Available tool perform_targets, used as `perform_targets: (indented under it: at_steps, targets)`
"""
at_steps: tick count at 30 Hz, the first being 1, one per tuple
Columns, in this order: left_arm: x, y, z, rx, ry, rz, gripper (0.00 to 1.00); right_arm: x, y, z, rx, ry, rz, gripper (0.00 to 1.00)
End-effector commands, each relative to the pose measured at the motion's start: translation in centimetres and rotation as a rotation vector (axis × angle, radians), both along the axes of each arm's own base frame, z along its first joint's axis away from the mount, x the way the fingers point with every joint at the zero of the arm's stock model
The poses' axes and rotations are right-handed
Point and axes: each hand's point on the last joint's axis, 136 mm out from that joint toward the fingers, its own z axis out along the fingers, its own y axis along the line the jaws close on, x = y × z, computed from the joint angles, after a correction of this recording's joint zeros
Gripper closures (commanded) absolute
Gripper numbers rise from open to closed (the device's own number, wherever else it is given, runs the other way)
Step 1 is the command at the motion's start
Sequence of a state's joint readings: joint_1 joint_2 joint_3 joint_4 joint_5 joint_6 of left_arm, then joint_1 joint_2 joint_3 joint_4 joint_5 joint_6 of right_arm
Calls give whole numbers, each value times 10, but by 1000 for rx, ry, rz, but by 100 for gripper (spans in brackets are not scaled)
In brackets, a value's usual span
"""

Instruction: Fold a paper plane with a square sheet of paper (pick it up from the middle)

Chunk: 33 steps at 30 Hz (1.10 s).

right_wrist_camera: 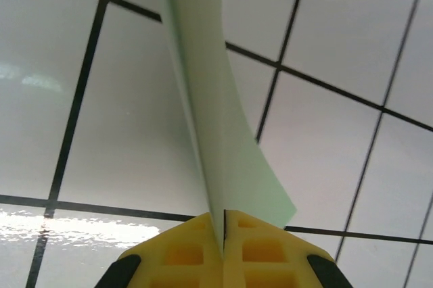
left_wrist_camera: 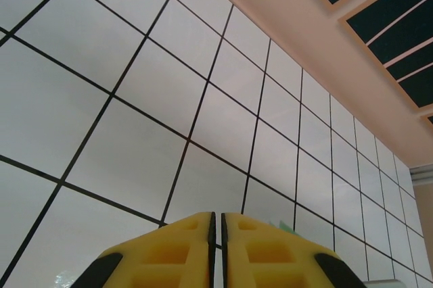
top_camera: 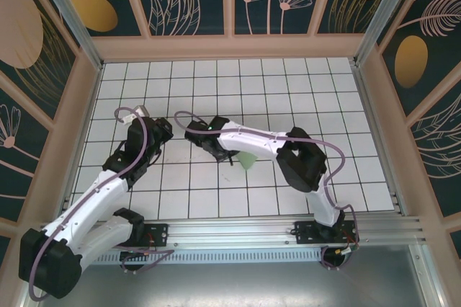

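The pale green sheet of paper point(right_wrist_camera: 216, 119) is folded along a crease and stands on edge above the white tiles. My right gripper point(right_wrist_camera: 224, 224) is shut on its near end, and the flaps spread slightly to the right. From above, the paper point(top_camera: 248, 161) shows as a small green patch beside the right gripper point(top_camera: 229, 156) near the table's middle. My left gripper point(left_wrist_camera: 216, 224) hovers over bare tiles with its yellow fingers point(left_wrist_camera: 183, 247) nearly together and nothing between them. A sliver of the green paper point(left_wrist_camera: 283, 224) peeks past its right finger. The left gripper point(top_camera: 161, 134) sits left of the right one.
The floor is a white tiled grid point(top_camera: 288, 91) with black lines. Wooden-framed walls point(top_camera: 230, 46) with dark leaf-pattern panels enclose it at the back and both sides. An aluminium rail point(top_camera: 238, 231) carries both arm bases along the near edge.
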<state>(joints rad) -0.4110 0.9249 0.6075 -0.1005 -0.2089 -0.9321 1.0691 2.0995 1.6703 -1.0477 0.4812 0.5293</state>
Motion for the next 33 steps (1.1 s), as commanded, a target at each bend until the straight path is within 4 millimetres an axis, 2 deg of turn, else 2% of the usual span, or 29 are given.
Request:
perform_targets:
  at_steps: [1,3,5,6,7,9,11,13,14,15,16,17,21,23,25,27,29,33]
  targets:
    - [-7,17,2,54,6,53,85,-15,21,-15,55,64,18,100]
    - [-10,24,7,72,-2,80,85,-20,35,-16,132,95,27,94]
    - [-12,27,14,77,-16,89,85,-22,46,-8,215,96,31,80]
    - [-13,28,16,81,-20,90,84,-23,52,1,274,95,43,73]
    - [-13,28,19,87,-25,85,84,-22,52,11,312,75,41,71]
    - [-11,21,20,89,-35,44,83,-18,46,39,416,15,18,65]
    - [-6,3,17,53,-42,-43,82,-17,37,56,540,27,6,48]
    - [-1,-27,15,-21,-54,-174,82,-11,16,67,632,4,-39,51]
    - [1,-43,7,-58,-35,-243,81,-9,2,68,669,-13,-71,49]
    - [2,-56,0,-92,-9,-295,81,-10,-5,71,725,-4,-63,44]
    - [3,-66,-8,-116,16,-333,80,-11,-10,72,772,16,-58,43]
    - [2,-80,-13,-144,35,-388,81,-9,-22,68,785,27,-84,48]
    - [-10,-134,-46,-186,159,-575,82,-10,-56,40,825,116,-160,49]
    - [-21,-160,-70,-194,258,-664,84,-14,-62,32,894,156,-173,51]
    - [-30,-177,-88,-181,320,-702,86,-19,-67,25,978,215,-184,53]
    - [-33,-182,-101,-186,346,-690,86,-19,-79,18,977,211,-249,55]
    - [-31,-182,-116,-175,383,-672,88,-24,-80,16,1022,221,-283,50]
    - [-23,-179,-121,-155,358,-626,86,-36,-84,2,1035,276,-363,50]
